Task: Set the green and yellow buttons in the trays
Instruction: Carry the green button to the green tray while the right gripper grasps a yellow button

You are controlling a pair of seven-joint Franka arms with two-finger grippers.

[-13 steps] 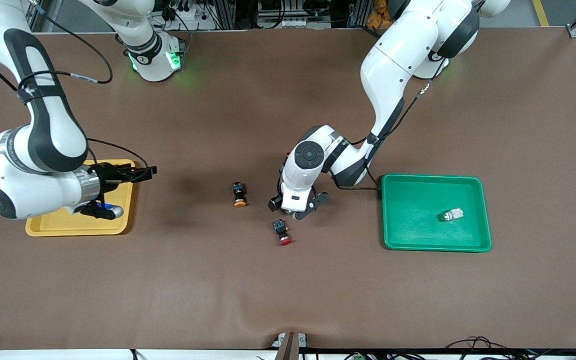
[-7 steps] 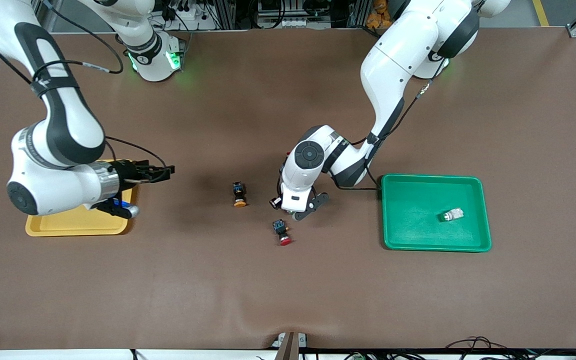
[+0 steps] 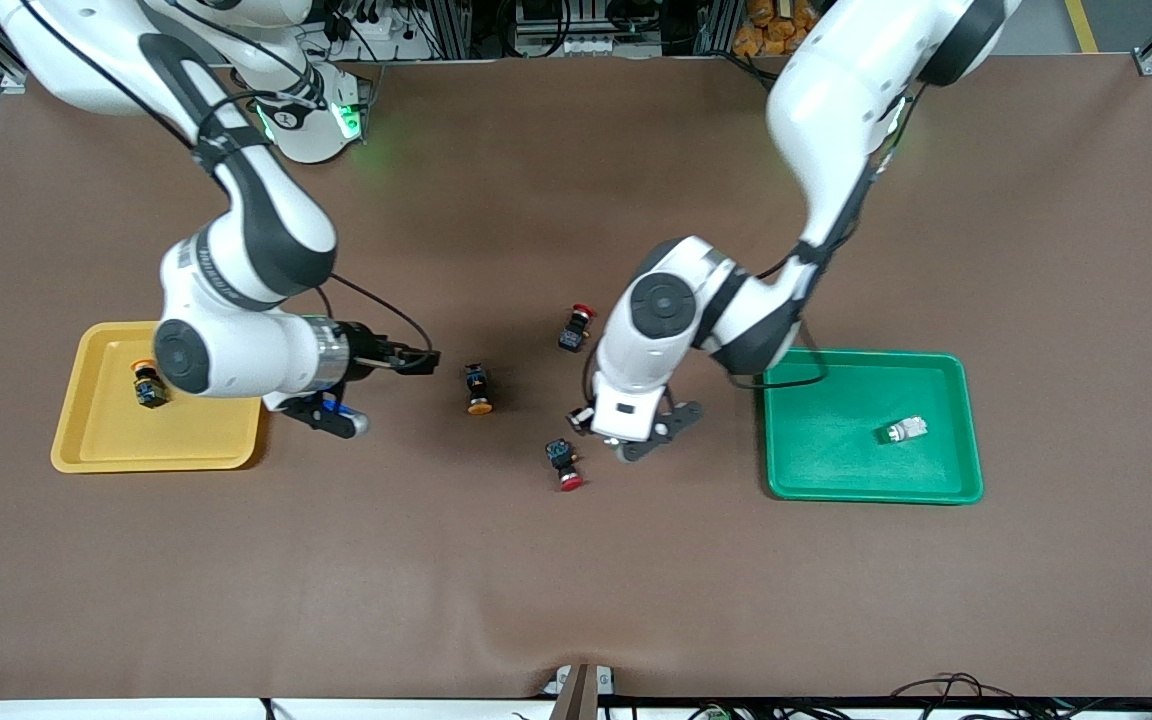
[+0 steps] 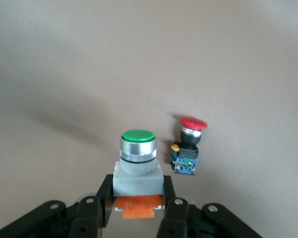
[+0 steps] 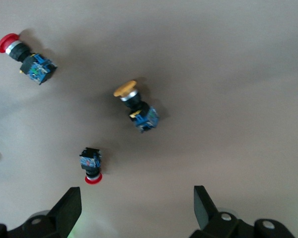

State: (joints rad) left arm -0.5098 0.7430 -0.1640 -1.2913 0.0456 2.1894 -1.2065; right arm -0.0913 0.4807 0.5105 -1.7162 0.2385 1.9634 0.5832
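Observation:
My left gripper (image 4: 137, 206) is shut on a green button (image 4: 137, 163) with a white body and an orange block. In the front view it (image 3: 608, 432) is up over the table beside the green tray (image 3: 786, 480), which holds a second green button (image 3: 903, 430). My right gripper (image 3: 423, 361) is open and empty, beside a yellow button (image 3: 479, 390) that lies on the table. This button also shows in the right wrist view (image 5: 136, 106), ahead of the open gripper (image 5: 136, 208). The yellow tray (image 3: 196, 445) holds another yellow button (image 3: 146, 385).
Two red-capped switches lie on the brown table mat. One (image 3: 577, 328) is farther from the front camera than the left hand, and one (image 3: 565, 465) is nearer. Both show in the right wrist view (image 5: 27, 57) (image 5: 91, 166), and one in the left wrist view (image 4: 188, 148).
My right gripper has moved from over the yellow tray toward the yellow button on the table, uncovering a yellow button in the tray. My left gripper has risen with the green button, toward the green tray.

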